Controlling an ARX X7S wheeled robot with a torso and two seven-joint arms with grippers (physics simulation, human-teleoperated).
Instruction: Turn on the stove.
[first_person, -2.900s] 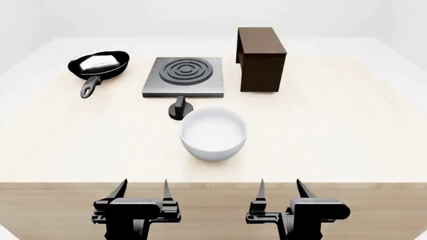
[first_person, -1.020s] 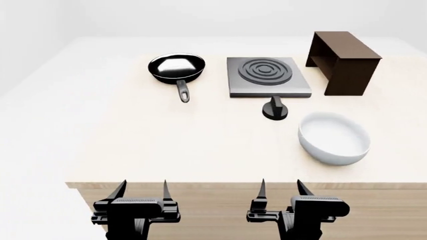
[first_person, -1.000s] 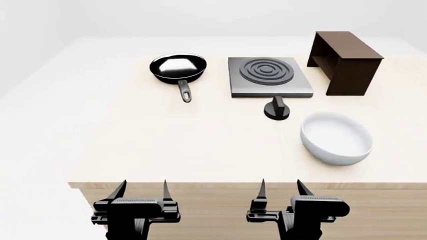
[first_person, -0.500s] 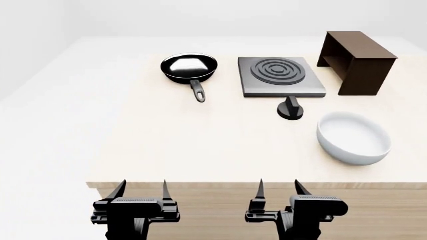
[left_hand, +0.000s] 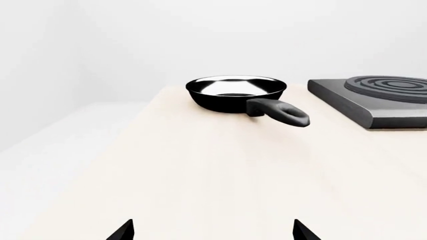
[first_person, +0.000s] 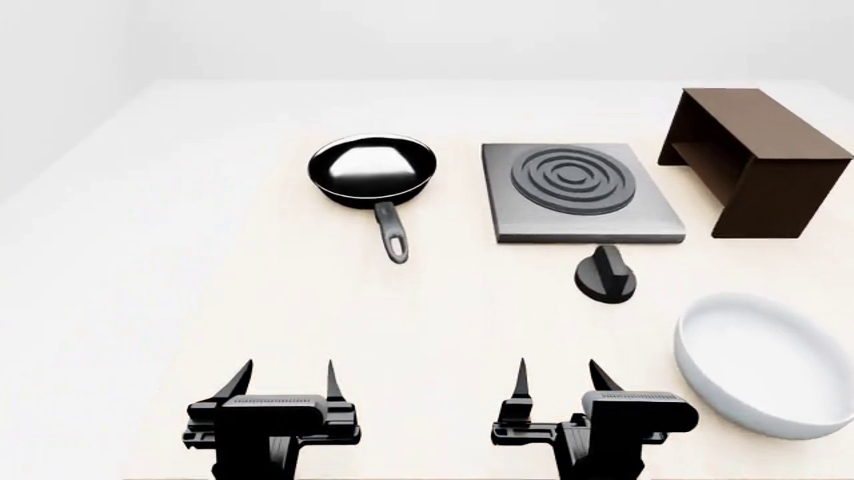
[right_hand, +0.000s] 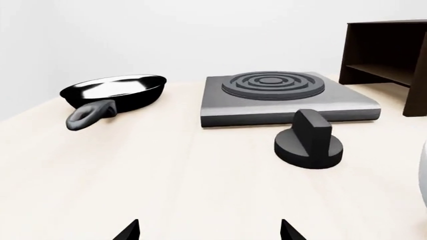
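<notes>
The stove (first_person: 581, 193) is a flat grey square plate with dark concentric rings, at the table's far right of centre. It also shows in the right wrist view (right_hand: 280, 95) and partly in the left wrist view (left_hand: 380, 100). Its black round knob (first_person: 606, 275) with a raised ridge lies on the table just in front of the plate, seen close in the right wrist view (right_hand: 309, 141). My left gripper (first_person: 282, 385) and right gripper (first_person: 559, 382) are both open and empty, low at the near side, well short of the knob.
A black frying pan (first_person: 372, 171) lies left of the stove, handle toward me. A dark brown wooden shelf box (first_person: 754, 160) stands at the far right. A white bowl (first_person: 763, 365) sits at the near right, beside my right gripper.
The view has moved forward and down over the table; the pan, stove, knob and bowl have shifted nearer and lower in the head view. Both grippers stay open.
</notes>
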